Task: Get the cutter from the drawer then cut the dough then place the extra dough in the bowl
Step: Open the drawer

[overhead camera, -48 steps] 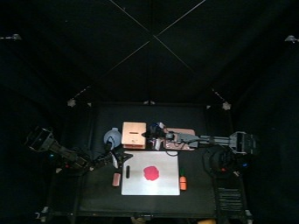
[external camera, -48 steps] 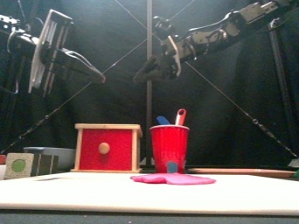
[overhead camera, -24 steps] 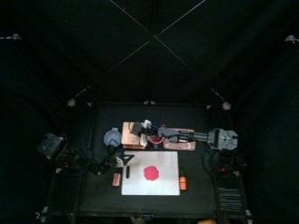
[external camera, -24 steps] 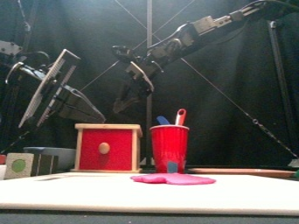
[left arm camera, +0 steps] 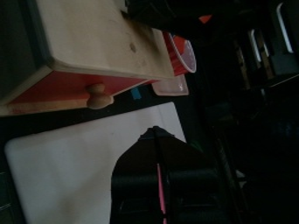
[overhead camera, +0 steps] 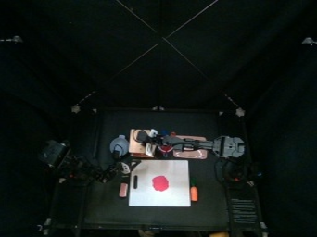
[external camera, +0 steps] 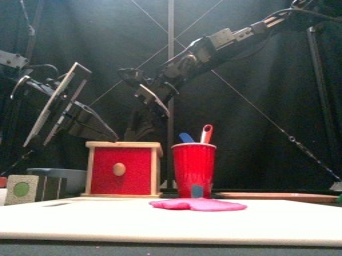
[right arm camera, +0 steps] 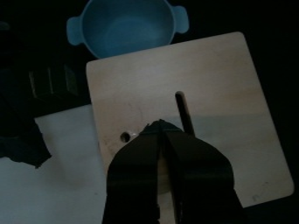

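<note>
Catches right gripper [right arm camera: 163,129] closed just above box [right arm camera: 222,96], bowl [right arm camera: 128,26] beside. Finds left gripper [left arm camera: 152,133] closed too, over board [left arm camera: 70,166], facing shut drawer [external camera: 122,170]; dough [overhead camera: 158,183] on board, near it.

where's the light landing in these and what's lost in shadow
Top view: the white cutting board, red dough, wooden box, bowl and pink tray stand out; nearly everything else sinks into black. Front view: the red cup and wooden box are well lit against the dark. Right wrist view: the box top is partly in shadow, the right gripper a dark silhouette.
</note>
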Tool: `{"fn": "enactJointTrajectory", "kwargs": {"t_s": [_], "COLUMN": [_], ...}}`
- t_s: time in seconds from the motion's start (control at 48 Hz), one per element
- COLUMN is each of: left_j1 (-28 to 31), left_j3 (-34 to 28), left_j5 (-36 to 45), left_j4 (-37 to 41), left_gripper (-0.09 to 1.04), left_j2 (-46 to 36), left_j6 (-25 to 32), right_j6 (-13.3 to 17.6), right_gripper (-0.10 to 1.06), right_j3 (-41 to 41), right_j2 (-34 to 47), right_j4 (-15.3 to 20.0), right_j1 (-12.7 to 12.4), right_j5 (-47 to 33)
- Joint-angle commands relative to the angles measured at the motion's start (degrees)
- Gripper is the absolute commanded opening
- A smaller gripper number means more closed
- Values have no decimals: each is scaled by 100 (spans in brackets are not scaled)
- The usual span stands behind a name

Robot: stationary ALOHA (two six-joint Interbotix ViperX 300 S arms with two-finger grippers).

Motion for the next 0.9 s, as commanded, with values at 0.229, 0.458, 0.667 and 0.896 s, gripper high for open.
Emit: {"fn": "enactJointTrajectory", "kwargs": {"t_s": [0.229,0.458,0.667,0.896], "left_j1": [167,229,281,290], "left_j3": [26,-18,-70,-176], "left_j5": [193,369,360,519], "left_j4": [62,114,123,-70], "left_gripper": [8,24,43,68], "left_j2": [-123,-149,-149,-158], "left_j6": [18,9,0,-35], "right_j6": [0,0,9,18], "right_gripper": [3,3,3,3], "right_j3": [0,44,53,53], "right_j2": [-26,-18,-18,-18], "right_j4": [44,44,35,44], "right_j1": [18,35,70,105], "right_j5": [-9,44,141,167]}}
